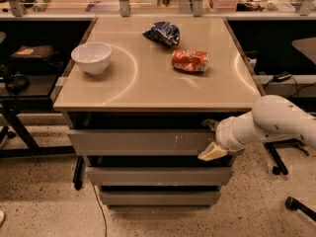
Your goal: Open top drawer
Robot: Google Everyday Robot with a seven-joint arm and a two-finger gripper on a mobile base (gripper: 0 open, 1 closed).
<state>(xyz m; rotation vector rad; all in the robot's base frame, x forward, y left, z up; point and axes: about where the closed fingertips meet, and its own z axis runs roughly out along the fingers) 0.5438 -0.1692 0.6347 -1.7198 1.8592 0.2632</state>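
The top drawer [143, 142] is the widest grey front panel, just under the tabletop, with small white scuff marks near its right end. My gripper [211, 138] is at the panel's right end, on the end of my white arm [276, 120], which comes in from the right. One finger sits over the panel's top edge, and a beige fingertip [212, 152] shows below its bottom edge. The gripper is closing on the panel.
On the tan tabletop [148, 83] are a white bowl [92, 57], a blue chip bag [163, 33] and an orange-red crushed soda can [190, 60]. Two narrower grey drawers [158, 176] sit below. Dark desks and chair bases stand on both sides.
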